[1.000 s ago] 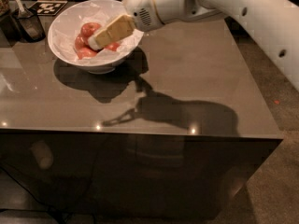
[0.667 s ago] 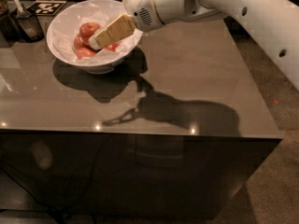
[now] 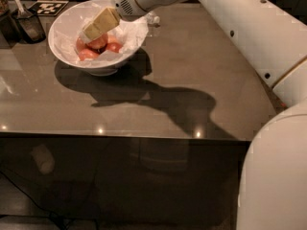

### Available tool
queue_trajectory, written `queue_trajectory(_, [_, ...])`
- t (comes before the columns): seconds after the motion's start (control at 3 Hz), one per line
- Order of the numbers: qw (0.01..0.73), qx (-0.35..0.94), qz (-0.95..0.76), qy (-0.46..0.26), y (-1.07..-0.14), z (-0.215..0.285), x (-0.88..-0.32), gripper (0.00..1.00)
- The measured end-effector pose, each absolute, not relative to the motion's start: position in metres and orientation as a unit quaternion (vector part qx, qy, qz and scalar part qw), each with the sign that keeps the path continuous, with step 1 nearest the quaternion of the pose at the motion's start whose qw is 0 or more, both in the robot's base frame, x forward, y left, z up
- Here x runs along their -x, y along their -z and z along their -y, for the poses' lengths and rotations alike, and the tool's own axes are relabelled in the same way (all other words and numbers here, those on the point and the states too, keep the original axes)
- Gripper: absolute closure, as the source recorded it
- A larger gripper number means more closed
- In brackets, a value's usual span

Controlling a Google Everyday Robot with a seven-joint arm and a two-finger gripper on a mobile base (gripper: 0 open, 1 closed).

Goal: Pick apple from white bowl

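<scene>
Hand (image 3: 89,33) slants down into the white bowl (image 3: 101,70) on the bench (image 3: 201,75), poised just above the apple (image 3: 99,43) for an overhead approach; I cannot tell its opening.

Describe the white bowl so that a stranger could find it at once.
On the brown table, look at the far left corner, where the gripper hovers. The white bowl sits there; unlike the dark container beside it, it is wide, paper-lined and holds red apples.
</scene>
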State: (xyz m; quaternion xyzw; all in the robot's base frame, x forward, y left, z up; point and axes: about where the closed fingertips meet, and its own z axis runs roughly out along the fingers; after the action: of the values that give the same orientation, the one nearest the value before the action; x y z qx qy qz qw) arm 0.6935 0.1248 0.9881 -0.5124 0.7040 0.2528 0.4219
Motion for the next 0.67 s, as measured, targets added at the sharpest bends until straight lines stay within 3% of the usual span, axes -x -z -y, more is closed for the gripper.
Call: queue_trajectory(0.67, [0.42,0.504,-0.713,-0.249,-0.982,-0.136,-0.701,0.0])
